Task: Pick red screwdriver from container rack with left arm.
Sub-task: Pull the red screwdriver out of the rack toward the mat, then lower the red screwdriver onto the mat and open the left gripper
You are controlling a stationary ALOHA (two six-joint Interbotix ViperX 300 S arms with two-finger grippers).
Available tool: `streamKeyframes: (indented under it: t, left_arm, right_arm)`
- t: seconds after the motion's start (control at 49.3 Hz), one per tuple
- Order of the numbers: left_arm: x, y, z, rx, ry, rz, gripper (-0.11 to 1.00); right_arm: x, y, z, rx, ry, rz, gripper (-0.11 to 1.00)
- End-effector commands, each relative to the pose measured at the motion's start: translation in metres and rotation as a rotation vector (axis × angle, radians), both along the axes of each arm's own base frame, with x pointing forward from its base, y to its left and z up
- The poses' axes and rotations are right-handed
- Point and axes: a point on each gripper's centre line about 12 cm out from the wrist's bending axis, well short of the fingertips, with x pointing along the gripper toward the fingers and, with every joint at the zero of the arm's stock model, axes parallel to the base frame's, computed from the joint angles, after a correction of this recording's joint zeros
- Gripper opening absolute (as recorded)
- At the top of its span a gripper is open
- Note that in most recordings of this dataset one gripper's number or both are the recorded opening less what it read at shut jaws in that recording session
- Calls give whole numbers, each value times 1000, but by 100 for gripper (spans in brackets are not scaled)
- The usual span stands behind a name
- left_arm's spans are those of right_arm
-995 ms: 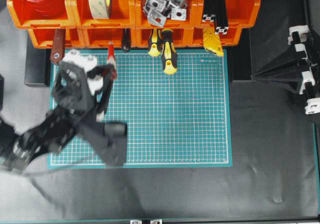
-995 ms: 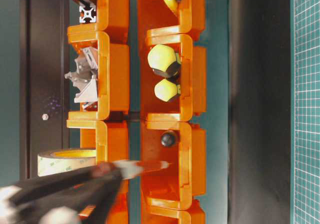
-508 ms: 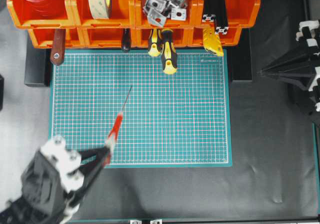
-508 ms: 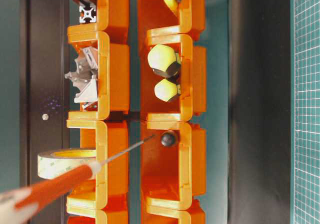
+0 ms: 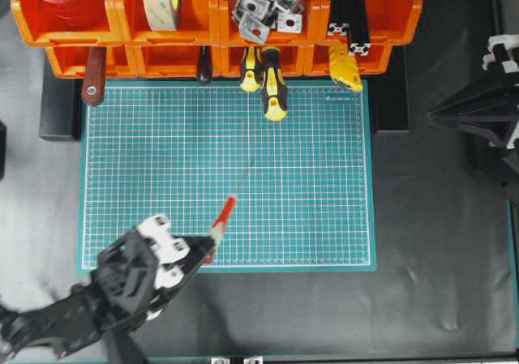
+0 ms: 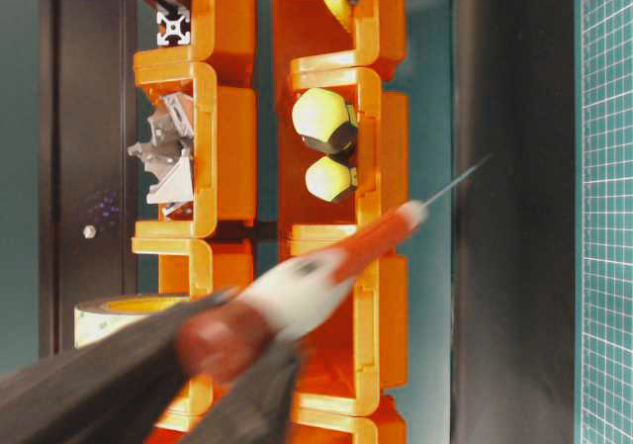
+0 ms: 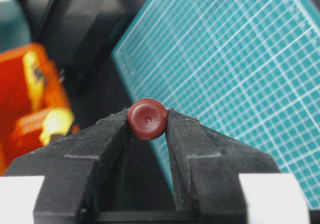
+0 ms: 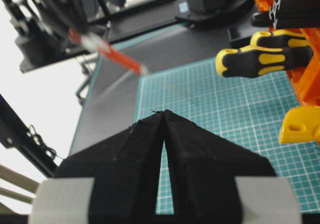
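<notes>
Left pincer (image 5: 203,246) clenched on red screwdriver (image 5: 221,216) at its end cap | held above the green mat's (image 5: 324,218) near-middle part, well clear of the container rack (image 5: 215,23) | shaft pointed away toward rack | height unclear | right pincer (image 8: 164,113) closed, empty.

A workshop bench. Stacked bright orange plastic bins (image 5: 215,23) along the frame's top hold tape rolls, metal brackets (image 5: 266,3) and yellow-and-black screwdrivers (image 5: 264,79). A green gridded cutting mat (image 5: 308,177) fills the centre.
</notes>
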Motion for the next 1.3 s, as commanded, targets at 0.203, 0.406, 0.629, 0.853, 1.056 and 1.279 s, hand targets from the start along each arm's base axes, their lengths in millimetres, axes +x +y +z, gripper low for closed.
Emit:
streamKeyframes:
  t: [0.203,0.406,0.629,0.853,1.056,1.279]
  left_arm:
    - [20,25,-13,-50,-10,-36,23]
    - [27,37,-23,-40,11,-10,23]
    - [34,50,-33,-43,23,7,23]
    - [37,56,-44,-54,37,-2,23]
    - [36,57,-53,-82,43,-15,57]
    - [32,57,-60,-152,34,30,82]
  right_arm:
    - [2,0,8,27,-28,-7,0]
    - [2,0,9,28,-30,-7,0]
    - [1,-1,9,28,-30,-8,0]
    - [0,-1,10,29,-31,-7,0]
    - [0,0,8,27,-14,-6,0]
    - [-1,0,7,26,-2,-5,0]
